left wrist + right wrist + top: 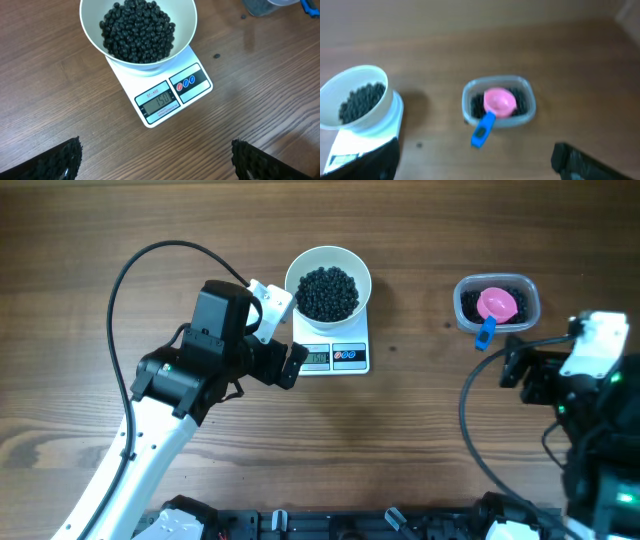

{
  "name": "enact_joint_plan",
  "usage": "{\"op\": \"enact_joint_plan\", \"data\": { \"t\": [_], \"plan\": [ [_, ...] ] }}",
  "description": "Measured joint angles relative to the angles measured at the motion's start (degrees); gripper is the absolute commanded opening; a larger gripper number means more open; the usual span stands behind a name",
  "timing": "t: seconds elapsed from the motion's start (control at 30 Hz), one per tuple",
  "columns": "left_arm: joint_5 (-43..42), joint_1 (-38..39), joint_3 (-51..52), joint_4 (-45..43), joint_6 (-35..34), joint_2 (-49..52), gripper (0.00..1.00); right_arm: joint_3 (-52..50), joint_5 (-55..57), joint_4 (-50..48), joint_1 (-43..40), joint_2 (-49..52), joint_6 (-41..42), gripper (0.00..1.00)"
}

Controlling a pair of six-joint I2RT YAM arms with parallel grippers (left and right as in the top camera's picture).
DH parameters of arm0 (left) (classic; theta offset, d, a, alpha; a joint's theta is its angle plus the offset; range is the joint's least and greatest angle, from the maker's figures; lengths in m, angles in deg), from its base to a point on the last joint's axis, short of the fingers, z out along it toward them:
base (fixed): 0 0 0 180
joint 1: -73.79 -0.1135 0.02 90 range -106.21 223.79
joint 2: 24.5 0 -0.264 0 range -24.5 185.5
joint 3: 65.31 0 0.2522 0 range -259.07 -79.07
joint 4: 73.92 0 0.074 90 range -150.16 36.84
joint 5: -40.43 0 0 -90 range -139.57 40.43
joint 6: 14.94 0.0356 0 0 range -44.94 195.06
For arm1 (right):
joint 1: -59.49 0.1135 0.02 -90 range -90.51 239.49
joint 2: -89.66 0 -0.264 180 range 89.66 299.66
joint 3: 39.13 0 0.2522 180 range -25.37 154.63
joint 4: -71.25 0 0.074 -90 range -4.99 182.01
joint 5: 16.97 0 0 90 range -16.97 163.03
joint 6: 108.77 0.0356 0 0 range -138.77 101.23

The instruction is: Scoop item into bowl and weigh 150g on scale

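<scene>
Black beans (328,292) in white bowl (328,250) on scale (350,365)

Load sits just ahead of the left gripper (285,335), spread and empty; right gripper (512,360) likewise released. Loose beans would likely roll: take the rigid rim, keeping level.

Robotics lab: 2 cabled arms (190,370) at a wooden table (400,430).
</scene>
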Motion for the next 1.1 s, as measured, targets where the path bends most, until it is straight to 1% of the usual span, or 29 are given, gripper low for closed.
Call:
{"op": "enact_joint_plan", "data": {
  "t": [0.07, 0.17, 0.23, 0.27, 0.4, 0.47, 0.67, 0.77, 0.97, 1.1],
  "plan": [
    [0.0, 0.0, 0.0, 0.0, 0.0, 0.0, 1.0, -8.4, -0.4, -8.5, 1.2, -3.9, 0.2, 1.0],
    [0.0, 0.0, 0.0, -0.1, 0.0, 0.0, 1.0, -21.9, -0.9, -23.9, 3.9, -13.0, 0.4, 1.0],
    [0.0, 0.0, 0.0, 0.0, 0.0, 0.0, 1.0, -28.5, -1.2, -32.6, 5.8, -18.2, 0.6, 1.0],
    [0.0, 0.0, 0.0, 0.0, 0.0, 0.0, 1.0, -32.4, -1.2, -36.3, 7.1, -21.1, 0.6, 1.0],
    [0.0, 0.0, 0.0, -0.1, 0.0, 0.0, 1.0, -43.5, -1.0, -49.2, 9.6, -25.7, 0.6, 1.0],
    [0.0, 0.0, 0.0, 0.0, 0.0, 0.0, 1.0, -47.9, -0.9, -53.2, 10.3, -28.3, 0.6, 1.0],
    [0.0, 0.0, 0.0, 0.0, 0.0, 0.0, 1.0, -52.3, -0.4, -53.6, 10.3, -35.5, 0.6, 1.0],
    [0.0, 0.0, 0.0, -0.1, 0.0, 0.0, 1.0, -53.0, 0.0, -50.2, 10.3, -38.2, 0.6, 1.0],
    [0.0, 0.0, 0.0, 0.0, 0.0, 0.0, 1.0, -53.4, 1.7, -44.6, 10.3, -39.2, 0.6, 1.0],
    [0.0, 0.0, 0.0, 0.0, 0.0, 0.0, 1.0, -53.5, 3.4, -44.2, 10.3, -39.2, -0.9, 1.0]
  ]
}}
